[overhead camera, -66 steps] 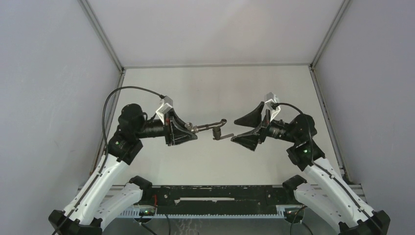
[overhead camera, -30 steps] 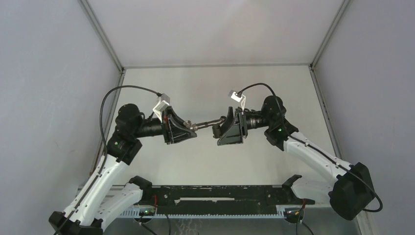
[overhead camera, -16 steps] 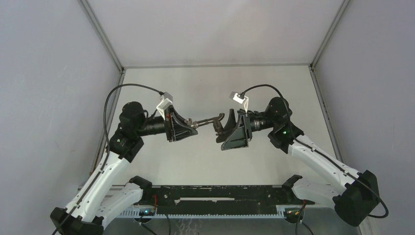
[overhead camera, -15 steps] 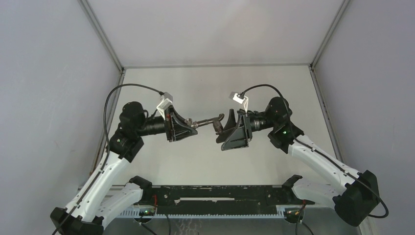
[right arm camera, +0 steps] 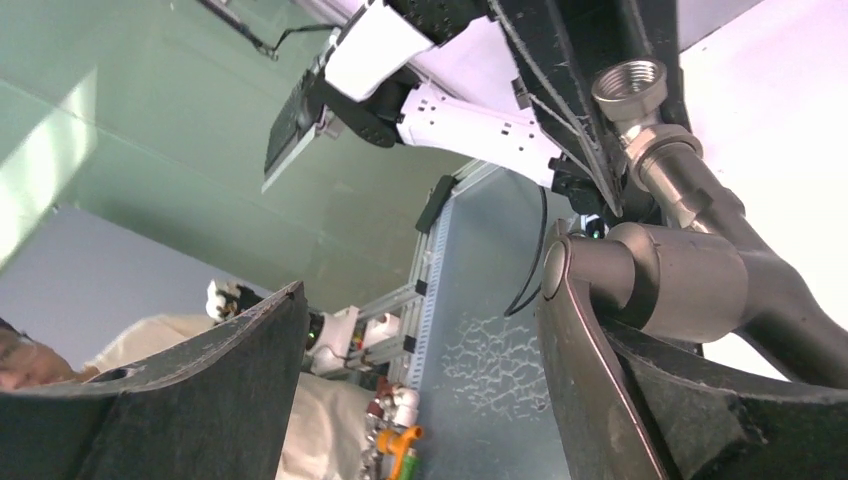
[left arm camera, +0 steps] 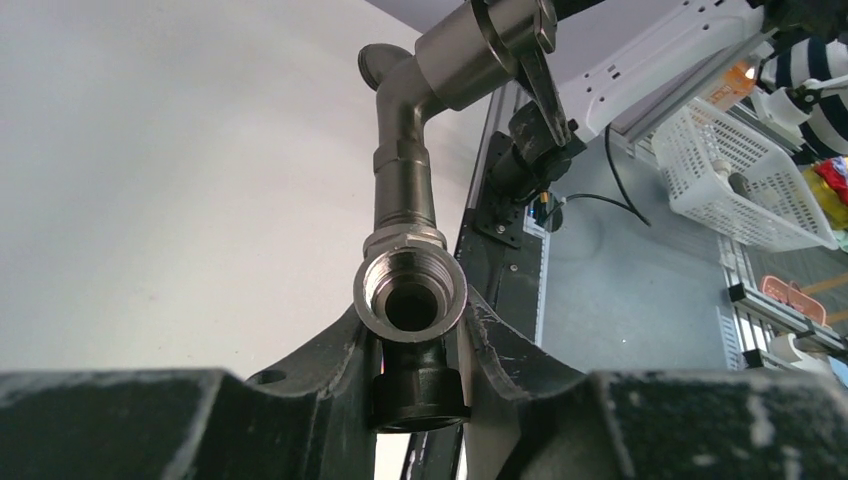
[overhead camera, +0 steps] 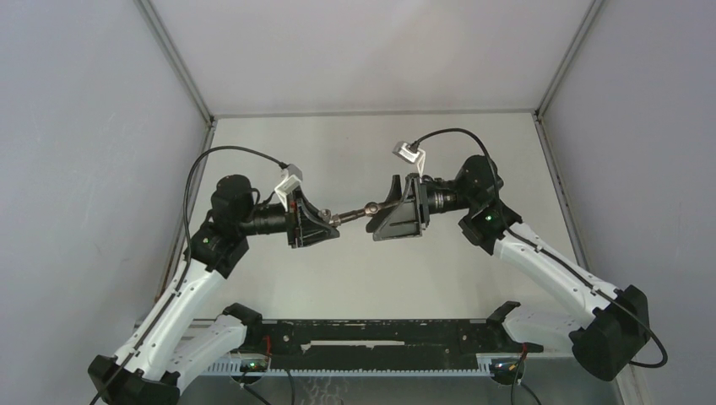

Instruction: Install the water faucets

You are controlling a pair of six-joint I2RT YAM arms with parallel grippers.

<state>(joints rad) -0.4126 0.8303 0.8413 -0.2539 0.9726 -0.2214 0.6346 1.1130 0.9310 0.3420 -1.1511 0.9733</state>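
Subject: water faucet (left arm camera: 405, 190), dull grey-brown brushed metal, seen as one slim tap. It juts out of the left gripper (overhead camera: 335, 221) towards the centre of the enclosure, held in the air above the table (overhead camera: 456, 143).

Form: a round threaded collar (left arm camera: 410, 290) with an open bore sits right at the left gripper. From it a narrow ribbed stem runs to a bent elbow, then to a thicker smooth cylinder carrying a thin flat lever handle (left arm camera: 540, 85).

Left gripper: jaws drawn in close and clamped on the faucet's base just behind the threaded collar. The black fingers (left arm camera: 500, 350) are scuffed and matte.

Right gripper (right arm camera: 428, 265): at the far end of the faucet from the left gripper, facing it. Its jaws stand wide apart with the faucet's lever handle between them. The faucet's cylinder lies by the outer side of one finger (right arm camera: 600, 380); contact cannot be confirmed.

Surroundings: the table is pale, flat and matte. It is bounded by plain grey wall panels (overhead camera: 76, 169) with metal corner posts. The back wall and both side walls stand well apart from the left gripper, and the table surface lies well beneath it.
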